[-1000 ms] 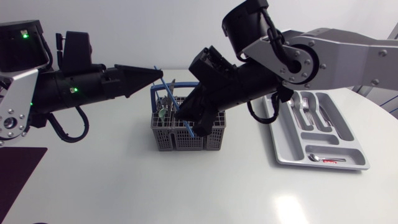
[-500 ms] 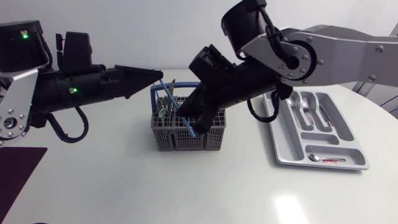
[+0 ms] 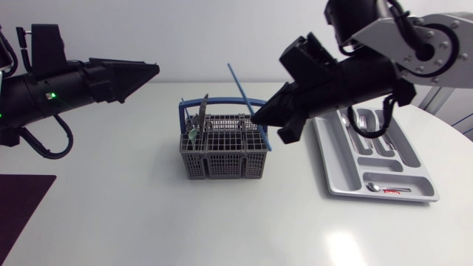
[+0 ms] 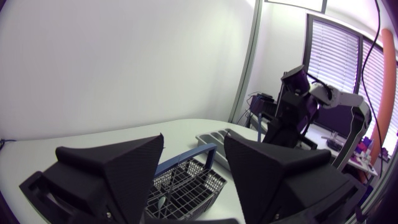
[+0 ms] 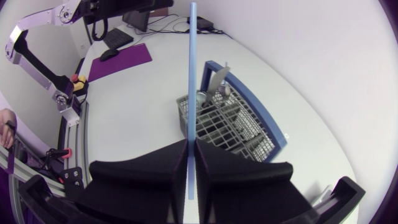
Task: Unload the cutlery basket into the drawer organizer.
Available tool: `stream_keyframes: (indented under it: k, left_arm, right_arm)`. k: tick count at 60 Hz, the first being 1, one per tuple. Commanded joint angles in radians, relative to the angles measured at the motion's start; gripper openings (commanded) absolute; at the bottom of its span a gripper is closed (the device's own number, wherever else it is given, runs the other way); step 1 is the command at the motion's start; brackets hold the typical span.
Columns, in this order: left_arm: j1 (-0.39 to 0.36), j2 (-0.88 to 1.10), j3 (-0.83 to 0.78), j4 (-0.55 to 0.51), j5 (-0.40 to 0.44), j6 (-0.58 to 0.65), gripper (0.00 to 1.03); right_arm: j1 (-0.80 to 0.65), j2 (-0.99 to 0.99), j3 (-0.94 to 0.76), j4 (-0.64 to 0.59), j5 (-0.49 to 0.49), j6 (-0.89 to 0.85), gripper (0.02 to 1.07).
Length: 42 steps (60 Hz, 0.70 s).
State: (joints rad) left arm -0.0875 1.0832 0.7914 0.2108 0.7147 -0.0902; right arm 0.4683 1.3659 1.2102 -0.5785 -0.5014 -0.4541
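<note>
A long thin blue stick point(image 3: 240, 87) is pinched between the fingers of my right gripper point(image 3: 264, 122), slanting above the right side of the grey cutlery basket point(image 3: 222, 166). In the right wrist view the blue stick point(image 5: 191, 74) rises straight out of the shut right gripper point(image 5: 191, 146), with the basket point(image 5: 239, 130) beyond it. A metal utensil point(image 3: 201, 114) stands in the basket's left compartment. My left gripper point(image 3: 151, 70) hangs left of the basket, open and empty; the left wrist view shows the left gripper point(image 4: 194, 140) spread above the basket point(image 4: 183, 183). The grey drawer organizer point(image 3: 334, 177) lies at the right.
The organizer holds spoons point(image 3: 362, 122) in its far slots and one small piece point(image 3: 377, 188) in the near slot. The basket has a blue carrying handle point(image 3: 214, 101). A dark purple mat point(image 3: 22, 207) lies at the table's near left corner.
My left gripper let go of the stick's top, opened and drew back left. My right gripper closed on the blue stick and carried it rightward and slightly up.
</note>
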Motion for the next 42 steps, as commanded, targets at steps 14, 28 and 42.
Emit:
stream_keyframes:
  k: [14,28,42]
  left_arm:
    - [-0.026,-0.003,-0.083,-0.091,-0.155,0.254,0.72]
    - [-0.146,0.046,-0.089,-0.134,-0.380,0.331,0.72]
    - [-0.228,0.113,-0.037,-0.225,-0.529,0.351,0.72]
  right_arm:
    - [-0.301,-0.041,-0.072,-0.034,-0.008,0.002,0.08]
    - [-0.465,0.059,-0.084,0.003,0.046,0.114,0.08]
    - [-0.502,0.185,-0.075,0.034,0.189,0.224,0.08]
